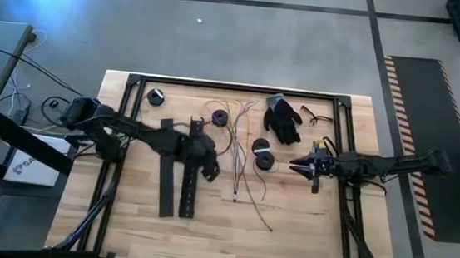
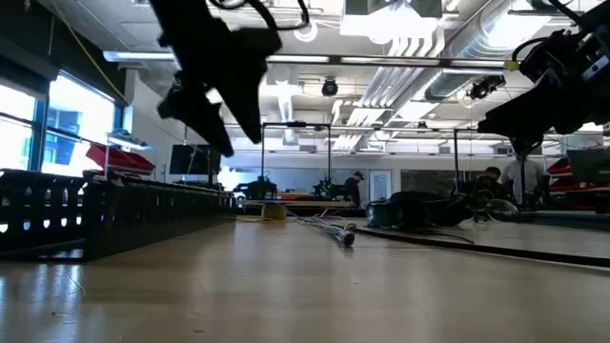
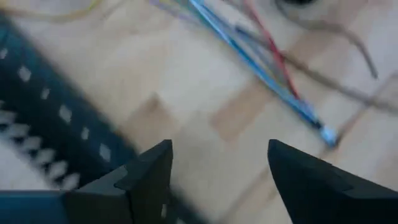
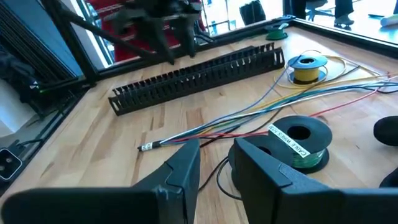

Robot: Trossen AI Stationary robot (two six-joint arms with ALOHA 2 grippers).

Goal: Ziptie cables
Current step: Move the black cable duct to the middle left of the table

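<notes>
Cables (image 1: pixel 239 151) lie bundled lengthwise just beside the black duct (image 1: pixel 190 169), running parallel to it. Left gripper (image 1: pixel 208 167), fingers apart and empty, hovers between duct and bundle, nearer. Right gripper (image 1: pixel 300 165), fingers slightly parted, waits beyond the bundle.

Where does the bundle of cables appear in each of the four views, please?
High view: the cables lie mid-table, between the two grippers.
Low view: their bound tip shows centre, on the tabletop.
Left wrist view: they run diagonally beyond the open left gripper.
Right wrist view: they cross the middle.
Shared landmark: the black duct, beside the cables.
</notes>
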